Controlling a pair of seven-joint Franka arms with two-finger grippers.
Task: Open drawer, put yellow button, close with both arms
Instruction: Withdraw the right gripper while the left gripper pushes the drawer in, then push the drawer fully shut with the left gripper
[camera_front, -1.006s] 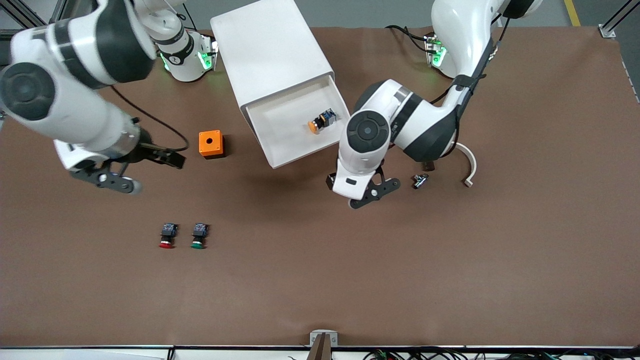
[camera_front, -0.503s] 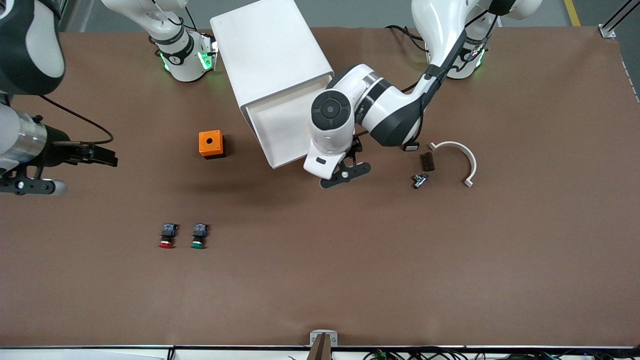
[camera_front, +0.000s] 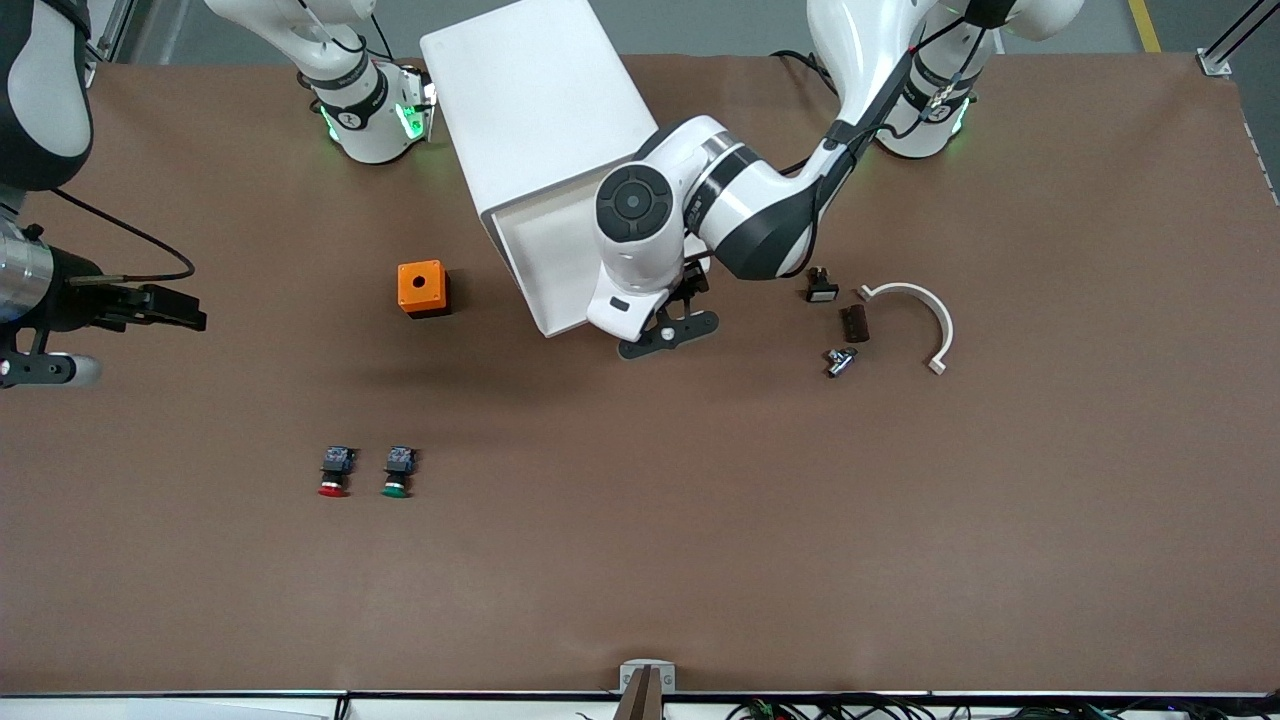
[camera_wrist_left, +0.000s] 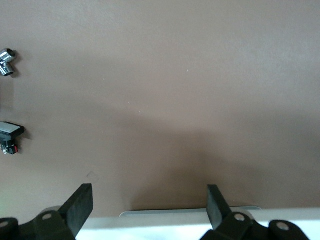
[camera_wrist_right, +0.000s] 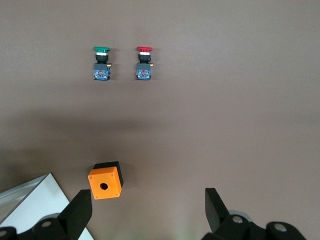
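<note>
Closing the drawer looks to us like the step in hand. Taking the front view as a dial, twelve toward the bases, the cabinet sits near twelve with its top drawer pulled out toward five. The left arm covers much of the tray, so we cannot see the yellow button. The left gripper hangs over the drawer's front edge, jaws wide and empty. The right gripper waits at nine, over bare table, equally wide and empty. To do this well, we judge that we should bring it to the front too, set both grippers against the face, and push evenly toward eleven so the tray does not skew.
</note>
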